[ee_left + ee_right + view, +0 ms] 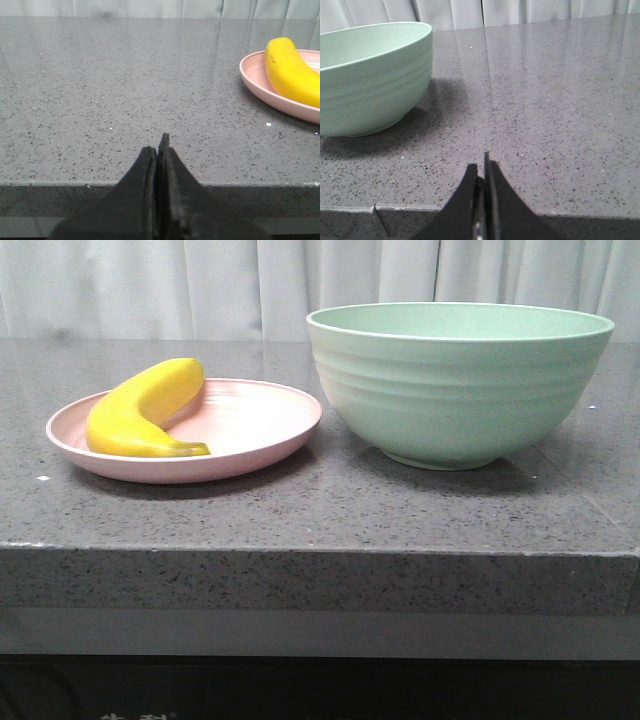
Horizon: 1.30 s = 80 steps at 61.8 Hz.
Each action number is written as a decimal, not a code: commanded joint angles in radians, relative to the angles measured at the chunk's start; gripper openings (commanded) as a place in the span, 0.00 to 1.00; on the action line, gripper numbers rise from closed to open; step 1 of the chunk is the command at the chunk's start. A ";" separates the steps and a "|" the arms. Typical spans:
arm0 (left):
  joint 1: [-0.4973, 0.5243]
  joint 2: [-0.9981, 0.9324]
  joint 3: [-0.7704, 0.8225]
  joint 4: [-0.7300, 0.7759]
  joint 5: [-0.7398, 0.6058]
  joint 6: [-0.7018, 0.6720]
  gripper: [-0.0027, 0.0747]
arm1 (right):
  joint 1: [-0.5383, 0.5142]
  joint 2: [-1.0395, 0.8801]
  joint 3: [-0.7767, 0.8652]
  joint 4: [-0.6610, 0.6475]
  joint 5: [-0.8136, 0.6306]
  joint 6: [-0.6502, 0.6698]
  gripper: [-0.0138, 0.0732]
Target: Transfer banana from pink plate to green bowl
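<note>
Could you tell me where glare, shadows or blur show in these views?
Front view: soft shadows under the pink plate and green bowl. Left wrist view: curtain reflections streak the countertop; left gripper blurred. Right wrist view: similar glare, bowl shadow, right gripper soft.

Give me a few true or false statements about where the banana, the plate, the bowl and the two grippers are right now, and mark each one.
1. The banana lies on the pink plate. True.
2. The green bowl stands to the left of the plate in the front view. False: it stands to the plate's right.
3. The left gripper is shut and holds nothing. True.
4. The right gripper is clamped on the bowl's rim. False: it is shut on nothing, apart from the bowl, near the table edge.
5. The banana touches the bowl. False: it rests on the plate, apart from the bowl.
</note>
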 commanded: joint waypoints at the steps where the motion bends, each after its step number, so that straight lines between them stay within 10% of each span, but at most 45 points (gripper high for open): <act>1: 0.000 -0.023 0.005 -0.003 -0.084 -0.003 0.01 | -0.008 -0.024 -0.005 -0.003 -0.071 -0.003 0.09; 80: 0.000 -0.023 0.005 -0.044 -0.152 -0.003 0.01 | -0.008 -0.024 -0.005 -0.003 -0.081 -0.003 0.09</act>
